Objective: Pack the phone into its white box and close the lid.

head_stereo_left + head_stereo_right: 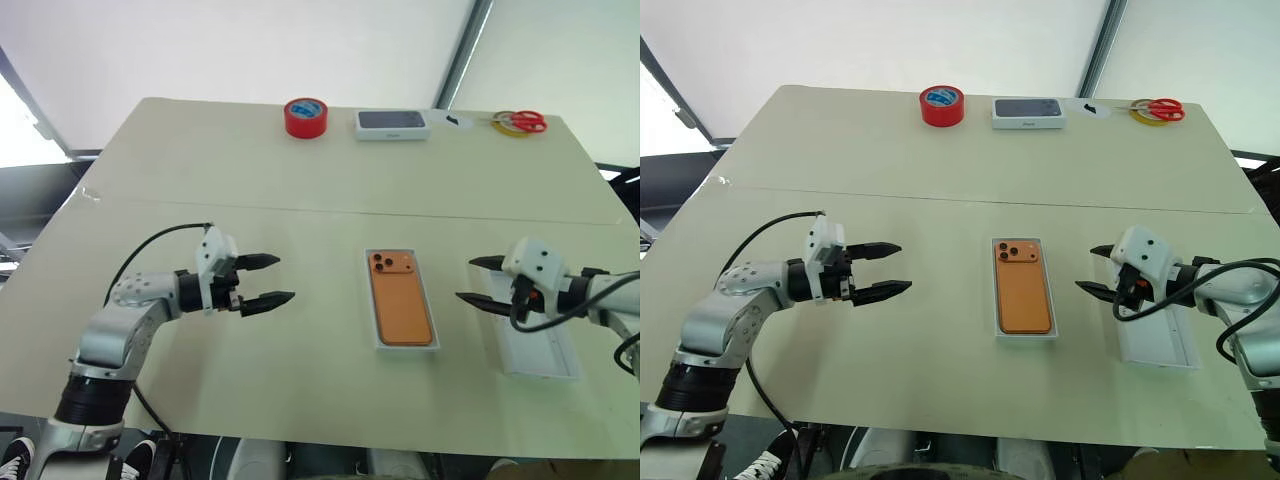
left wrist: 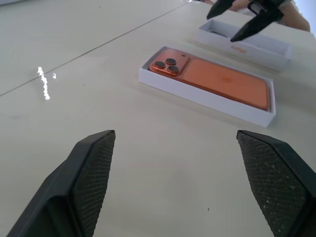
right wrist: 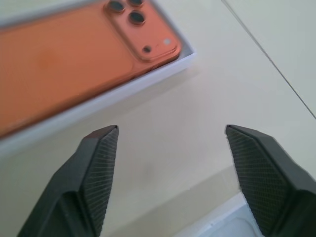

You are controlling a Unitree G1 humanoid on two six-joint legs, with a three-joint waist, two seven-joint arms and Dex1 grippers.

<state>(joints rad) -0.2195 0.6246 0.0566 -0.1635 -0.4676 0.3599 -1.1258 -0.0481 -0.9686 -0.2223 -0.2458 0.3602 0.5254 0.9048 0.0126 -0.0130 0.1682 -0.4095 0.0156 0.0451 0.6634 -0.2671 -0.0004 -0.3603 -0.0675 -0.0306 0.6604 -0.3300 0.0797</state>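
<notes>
The orange phone (image 1: 402, 300) lies face down inside the shallow white box (image 1: 405, 347) at the middle of the table, its camera block at the far end. The lid (image 1: 545, 352) rests hollow side up on the table to the right of the box. My left gripper (image 1: 282, 279) hovers open to the left of the box, pointing toward it, holding nothing. My right gripper (image 1: 467, 280) hovers open just right of the box, above the lid's far-left part, also with nothing in it. In the right wrist view the phone (image 3: 74, 54) sits close beyond the open fingers.
Along the table's far edge stand a red tape roll (image 1: 306, 117), a white box with a dark phone picture (image 1: 392, 124), and red-handled scissors (image 1: 521, 121) on a yellow ring. A seam crosses the table behind the box.
</notes>
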